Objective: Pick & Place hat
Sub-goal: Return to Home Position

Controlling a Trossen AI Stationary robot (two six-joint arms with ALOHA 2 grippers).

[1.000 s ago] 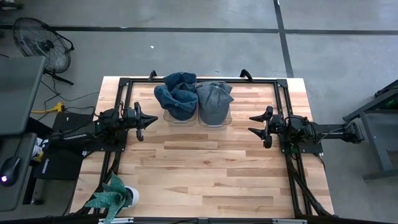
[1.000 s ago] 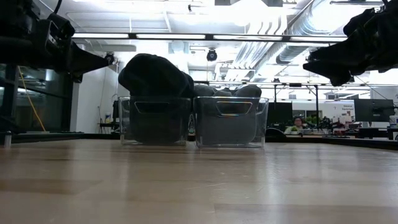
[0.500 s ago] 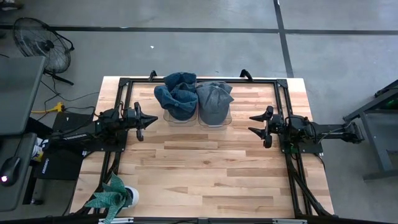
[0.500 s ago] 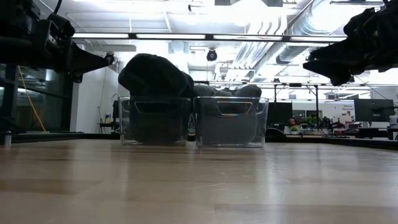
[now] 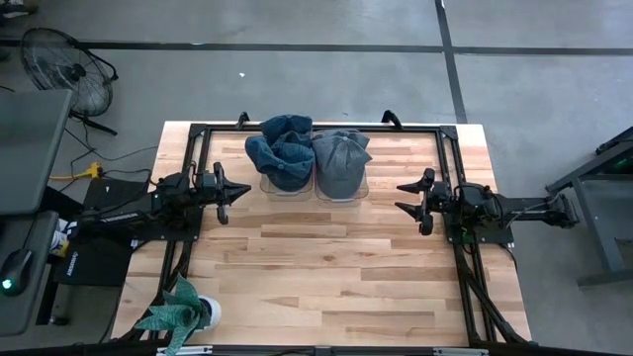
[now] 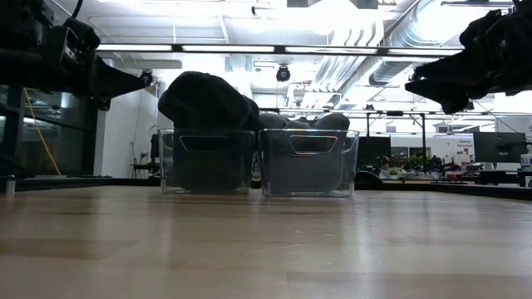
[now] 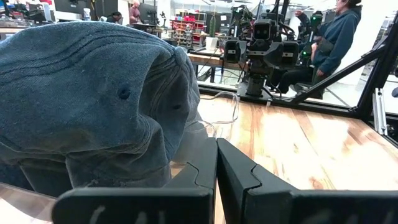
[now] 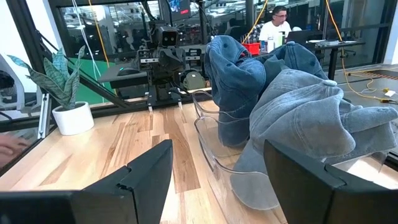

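Note:
Two denim hats sit in two clear bins side by side at the table's far middle. The darker blue hat (image 5: pixel 280 150) (image 7: pixel 93 99) (image 8: pixel 233 74) fills the left bin (image 6: pixel 206 162). The paler grey-blue hat (image 5: pixel 341 161) (image 8: pixel 311 118) fills the right bin (image 6: pixel 309 164). Both bulge above the rims. My left gripper (image 5: pixel 243 193) (image 6: pixel 145 80) (image 7: pixel 216 152) hovers left of the bins, shut and empty. My right gripper (image 5: pixel 399 197) (image 6: pixel 413 83) (image 8: pixel 217 171) hovers right of them, open, pointing at the hats.
A black frame rail (image 5: pixel 198 158) runs around the table's far and side edges. A potted plant (image 5: pixel 183 311) stands at the near left corner. Bare wood (image 5: pixel 326 257) stretches from the bins to the near edge. People show in the room behind (image 7: pixel 329 37).

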